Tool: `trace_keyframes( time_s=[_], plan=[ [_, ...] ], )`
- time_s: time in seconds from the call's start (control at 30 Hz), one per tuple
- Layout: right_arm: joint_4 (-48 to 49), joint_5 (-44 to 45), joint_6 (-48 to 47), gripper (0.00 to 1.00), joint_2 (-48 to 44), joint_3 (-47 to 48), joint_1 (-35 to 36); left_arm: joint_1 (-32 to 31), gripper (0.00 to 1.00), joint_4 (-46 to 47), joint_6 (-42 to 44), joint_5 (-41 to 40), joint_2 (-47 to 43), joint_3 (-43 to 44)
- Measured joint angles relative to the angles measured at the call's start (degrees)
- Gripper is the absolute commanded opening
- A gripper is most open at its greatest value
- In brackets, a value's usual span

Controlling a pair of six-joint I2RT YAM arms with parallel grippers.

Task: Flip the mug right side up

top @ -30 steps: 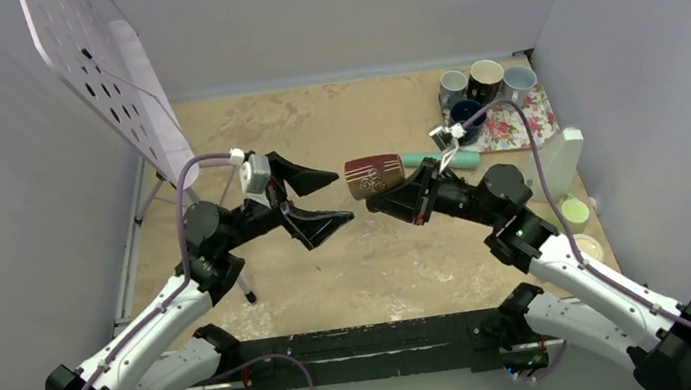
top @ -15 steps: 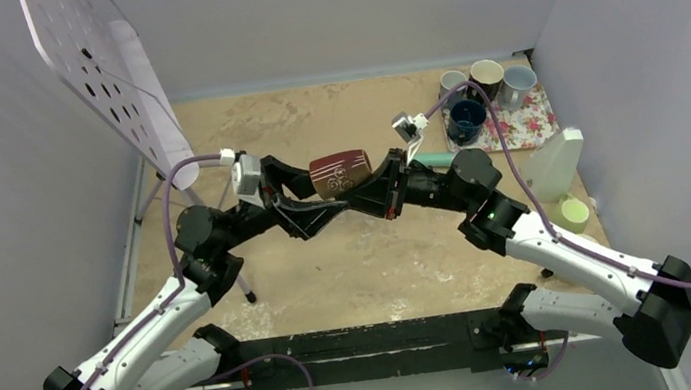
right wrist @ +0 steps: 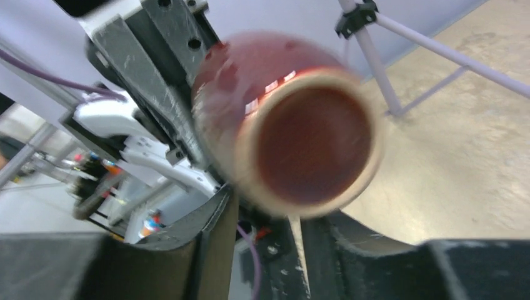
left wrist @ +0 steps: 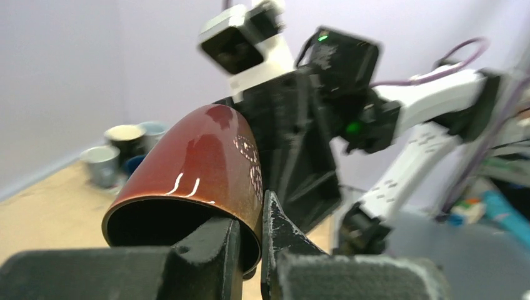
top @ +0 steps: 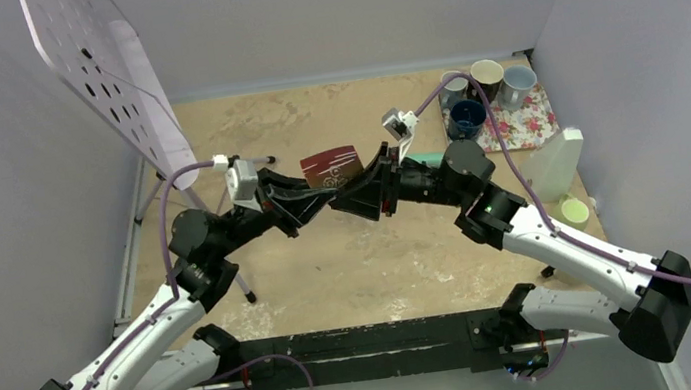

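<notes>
Sandy bench [top: 359, 254], and I see both arms meeting above its middle. Left tool [left wrist: 259, 209] is clamped tight on the dark red mug [left wrist: 200, 162] at its rim, one finger inside the mouth and one outside. Right tool [right wrist: 259, 219] has its jaws parted a little, mug base just ahead of the tips; can't tell if they touch it. Mug is off the bench, on its side in the air between both tools, mouth toward the left one.

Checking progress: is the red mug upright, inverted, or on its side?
On its side: the mug lies horizontal in the air, its open rim pinched by the left pincer.
</notes>
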Motion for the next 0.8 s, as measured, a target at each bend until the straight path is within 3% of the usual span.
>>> trace_keyframes(
  time_s=[0.13, 0.27, 0.33, 0.37, 0.47, 0.53, 0.6, 0.8],
  plan=[
    [-8.55, 3.06, -2.93, 0.66, -0.74, 0.24, 0.11, 0.13, 0.0, -9.77, 11.41, -5.62, -1.77, 0.07],
    [-19.28, 6.82, -4.85, 0.73, -2.27, 0.02, 0.04, 0.35, 0.0, -20.17, 28.2, -10.19, -2.49, -0.31],
    [-23.96, 8.66, -5.49, 0.94, -3.91, -0.2, 0.04, 0.39, 0.0, -26.08, 38.21, -9.57, -2.86, -0.39],
    [-26.69, 10.08, -5.84, 0.98, -4.98, -0.15, 0.04, 0.39, 0.0, -30.73, 45.51, -8.48, -3.13, -0.39],
    [-37.42, 18.03, -6.75, 0.99, -5.73, 4.0, 0.15, 0.37, 0.0, -44.13, 65.42, -5.38, -3.58, -0.37],
    [-44.92, 24.46, -6.95, 0.98, -2.38, 11.74, 0.46, 0.35, 0.0, -55.91, 82.47, -4.48, -3.45, -0.35],
    [-49.31, 30.56, -6.99, 0.98, 2.19, 19.76, 1.75, 0.33, 0.0, -62.27, 91.91, -4.79, -3.23, -0.2],
    [-59.34, 43.85, -9.18, 0.9, 19.93, 39.28, 15.72, 0.33, 0.0, -80.39, 120.85, -10.32, -2.16, 1.88]
  ],
)
